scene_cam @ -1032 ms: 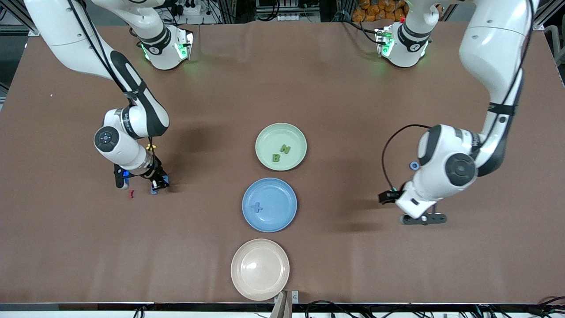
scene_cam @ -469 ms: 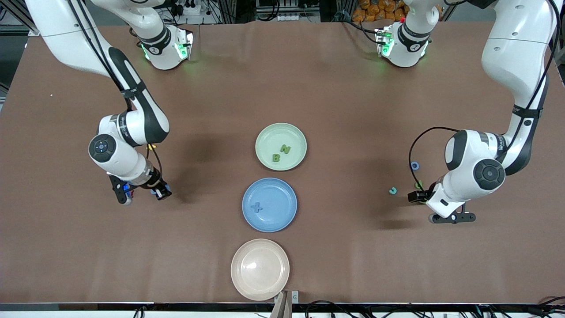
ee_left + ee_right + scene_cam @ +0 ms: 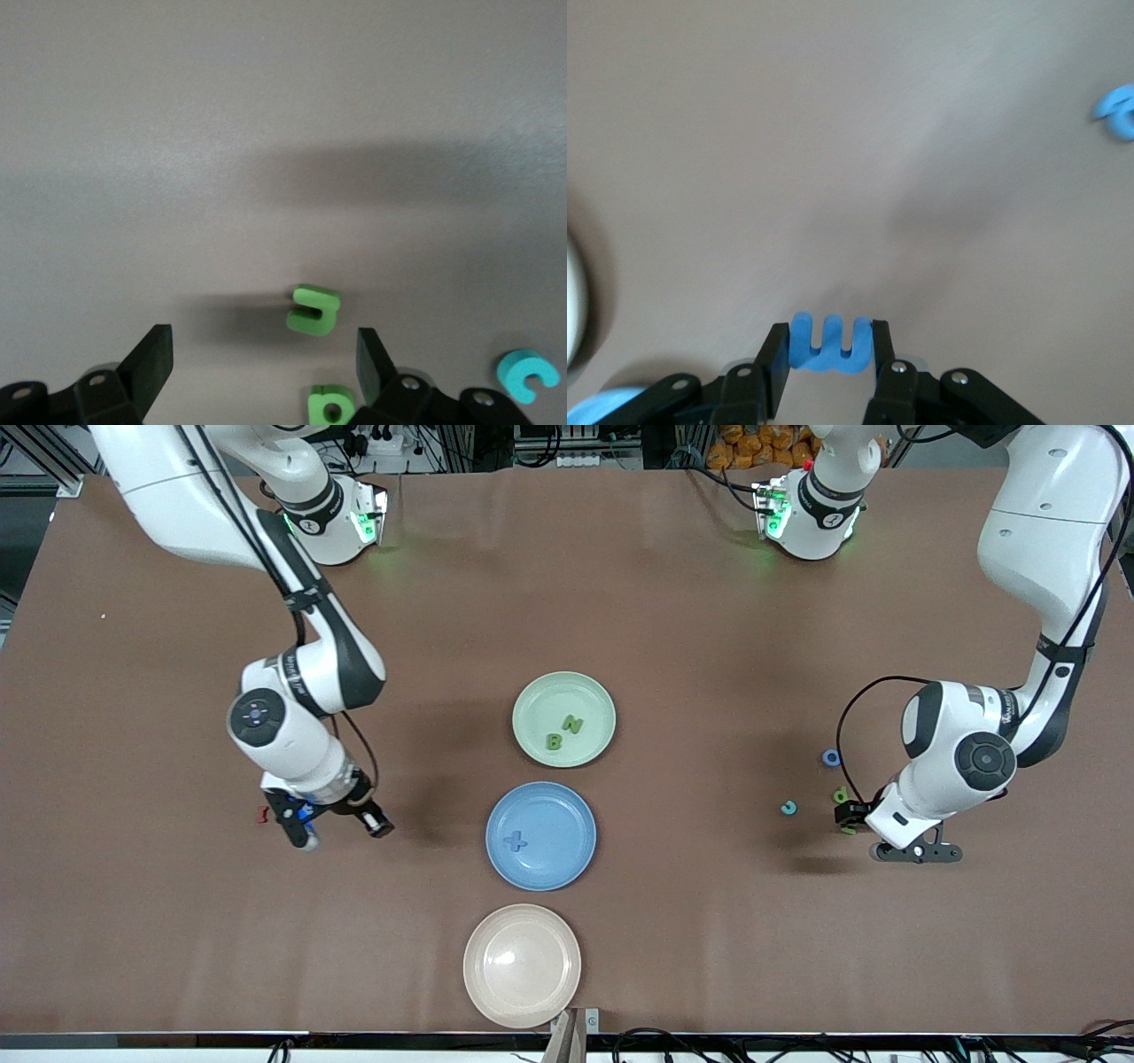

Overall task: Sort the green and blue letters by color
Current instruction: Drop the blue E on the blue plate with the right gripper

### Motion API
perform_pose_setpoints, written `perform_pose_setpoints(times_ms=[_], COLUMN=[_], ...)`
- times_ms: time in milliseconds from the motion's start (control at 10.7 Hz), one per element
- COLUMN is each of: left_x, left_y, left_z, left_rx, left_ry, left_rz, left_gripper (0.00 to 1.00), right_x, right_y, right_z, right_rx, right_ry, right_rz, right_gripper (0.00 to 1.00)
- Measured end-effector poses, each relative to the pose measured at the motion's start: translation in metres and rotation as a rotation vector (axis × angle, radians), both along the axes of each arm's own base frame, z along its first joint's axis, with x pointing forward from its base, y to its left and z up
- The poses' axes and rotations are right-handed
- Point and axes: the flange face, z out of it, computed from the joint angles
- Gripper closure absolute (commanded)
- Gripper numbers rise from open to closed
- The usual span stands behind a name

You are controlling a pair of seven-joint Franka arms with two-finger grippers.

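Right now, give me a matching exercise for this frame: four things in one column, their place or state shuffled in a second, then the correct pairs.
Things:
1. right gripper
2. left gripper
3. green B and N letters
4. beige plate

Places or states:
A. in the green plate
B. open, low over a green letter toward the left arm's end of the table
C. shut on a blue letter
D. nearest the front camera, holding no letters

Pairs: 1-C, 2-B, 3-A, 4-D
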Motion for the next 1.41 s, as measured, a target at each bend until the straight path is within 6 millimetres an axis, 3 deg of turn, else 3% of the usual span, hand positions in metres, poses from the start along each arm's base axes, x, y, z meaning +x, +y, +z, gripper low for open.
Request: perform_pose_setpoints(times_ms=[375,563,657,751,845,1032,1220,1408], left_x=[-0.007,-0.008,-0.008,-0.008,-0.008,-0.007,-0.005,-0.004], left_y=[-0.001,-0.006,-0.007,-0.007,-0.007,-0.009,-0.012,-0.011], left_z=[-0.009,-0.013,-0.016,-0.02,-0.023,-0.024,-0.023,-0.025], left_rx=[-0.011,-0.018,-0.023,-0.027,-0.03,-0.031,-0.032,-0.019], left_ry=[-0.003,-0.009,-0.016,-0.022,-0.024,-0.026,-0.032,-0.04], left_rz=[-0.027,-0.034,-0.037,-0.045,-0.051,-0.064,-0.075,-0.098], left_gripper=[0.19,0.3,0.31,0.31,0.31,0.31,0.33,0.44], right_x=[0.015,0.013,0.01,0.004,-0.004,-0.013,-0.013,-0.012], right_y=[0.092,0.131,0.148,0.164,0.178,0.194,0.195,0.188], right_z=[0.008,0.002,-0.005,-0.014,-0.024,-0.032,-0.032,-0.036], right_rx=[0.043,0.075,0.098,0.115,0.123,0.144,0.144,0.102], right_ry=[-0.075,-0.13,-0.168,-0.195,-0.202,-0.186,-0.176,-0.126], right_rz=[0.108,0.152,0.172,0.191,0.209,0.166,0.145,0.166], right_gripper=[0.85,0.81,0.65,0.13,0.0,0.0,0.0,0.0])
